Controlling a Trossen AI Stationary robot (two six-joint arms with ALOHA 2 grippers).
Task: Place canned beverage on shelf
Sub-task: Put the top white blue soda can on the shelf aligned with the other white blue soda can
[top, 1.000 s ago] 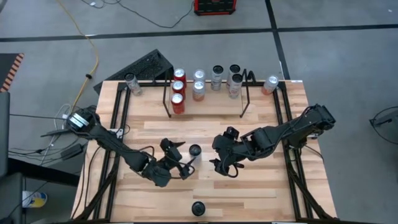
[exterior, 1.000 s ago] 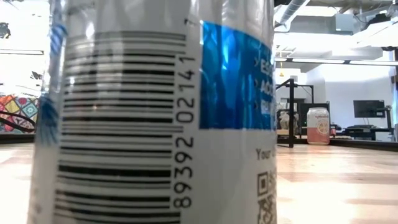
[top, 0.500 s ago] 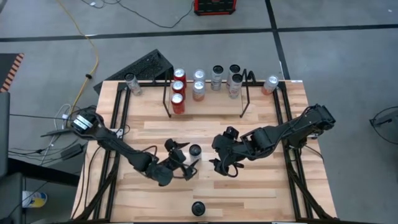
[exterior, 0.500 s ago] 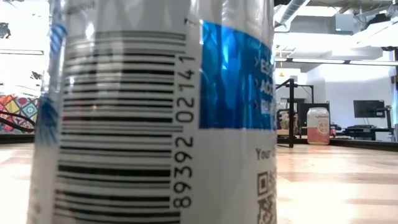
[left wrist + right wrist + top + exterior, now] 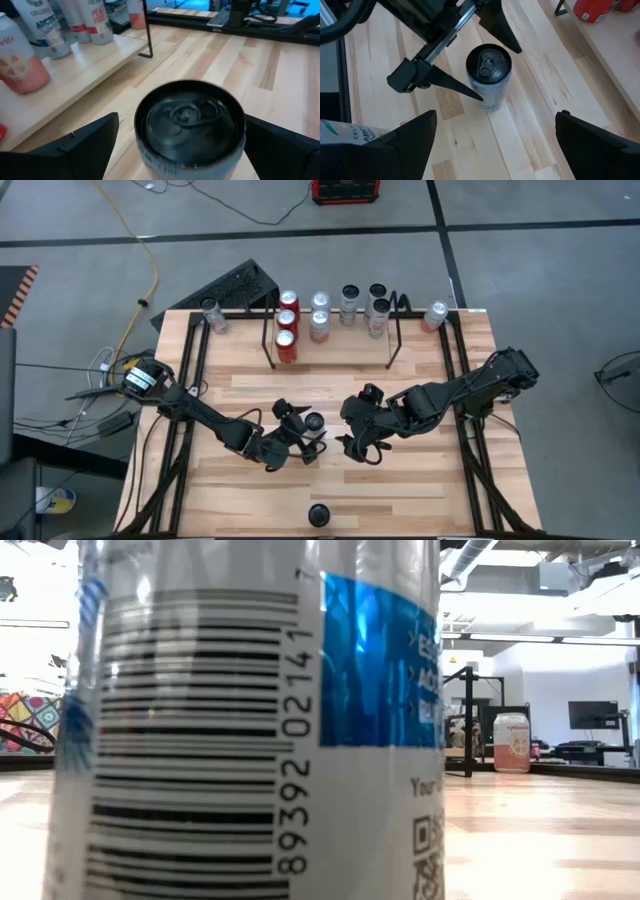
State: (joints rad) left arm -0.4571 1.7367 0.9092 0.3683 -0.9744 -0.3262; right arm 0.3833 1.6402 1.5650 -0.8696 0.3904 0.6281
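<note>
Now the left pincer stands spread wide around the upright can; right pincer spread, empty, nearby.

We've got a white can with a black barcode and blue panel, dark lid, on the pale striped wood surface; black wire shelf holds red cans.

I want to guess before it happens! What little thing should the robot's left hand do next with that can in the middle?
Probably close. The left gripper has its open fingers on either side of the black-topped can, not yet touching, so squeezing comes before lifting.
</note>
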